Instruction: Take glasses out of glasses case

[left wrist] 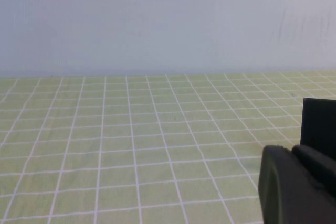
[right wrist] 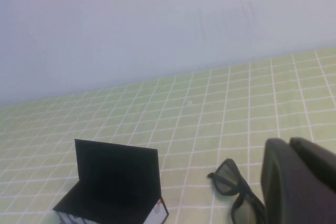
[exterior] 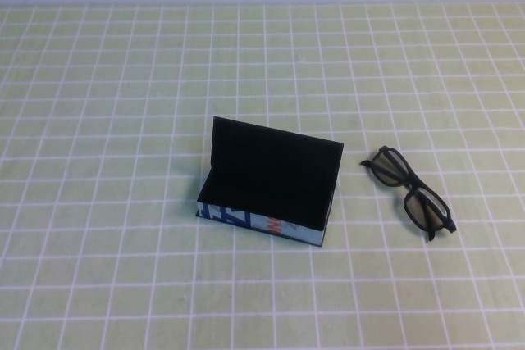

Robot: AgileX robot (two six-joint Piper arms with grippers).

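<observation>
1. Left claw (left wrist: 296, 182): we see it only in its wrist view, a dark block low over the tabletop (exterior: 98, 161); we cannot tell whether it is open or closed.
2. Glasses case (exterior: 271, 178): we find it mid-tabletop, lid upright, interior bare.
3. Glasses (exterior: 410, 190): we note them lying on the tabletop right of the case, apart from it.
4. Right claw (right wrist: 299, 182): closed, gripping nothing, high above the tabletop.
</observation>
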